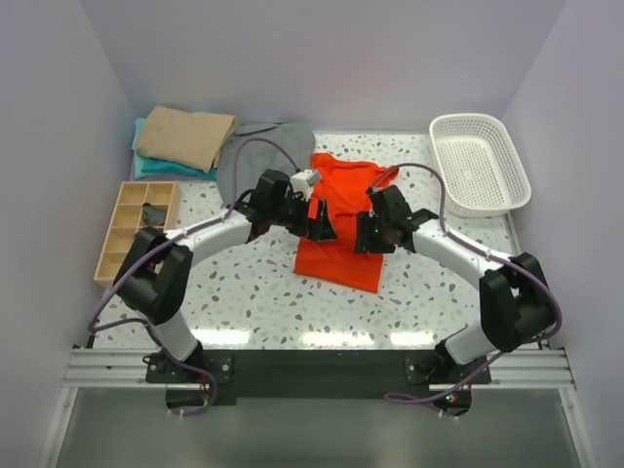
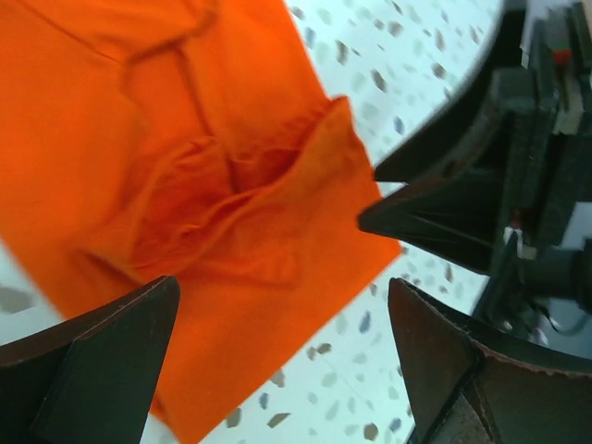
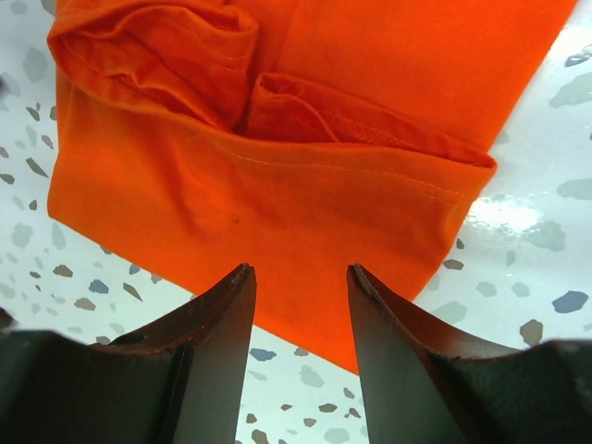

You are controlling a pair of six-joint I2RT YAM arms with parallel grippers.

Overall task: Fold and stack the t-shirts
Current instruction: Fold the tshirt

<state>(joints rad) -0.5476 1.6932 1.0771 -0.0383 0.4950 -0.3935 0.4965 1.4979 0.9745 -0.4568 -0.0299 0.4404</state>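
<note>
Speckled terrazzo table underneath it all, with both arms reaching in toward the middle. And there's the star of the show: the orange-red t-shirt lies flat at the table's centre, sides folded in to a narrow strip, collar at the far end and hem folded up across the middle. One sleeve pokes out to the right at the far end.

Far right, the white mesh basket sits well apart from the shirt. Far left of the orange one, the grey t-shirt lies crumpled, a cable draped across it. In the far-left corner, the folded tan t-shirt rests on top of the folded teal t-shirt. Just nearer than that stack is the wooden compartment tray, with something dark in one slot that I can't identify.

Now the hands! The left gripper hovers over the shirt's left edge, fingers spread wide, nothing between them. The right gripper is over the right edge, fingers apart too, with only cloth and table showing through the gap. Neither one grips fabric.
</note>
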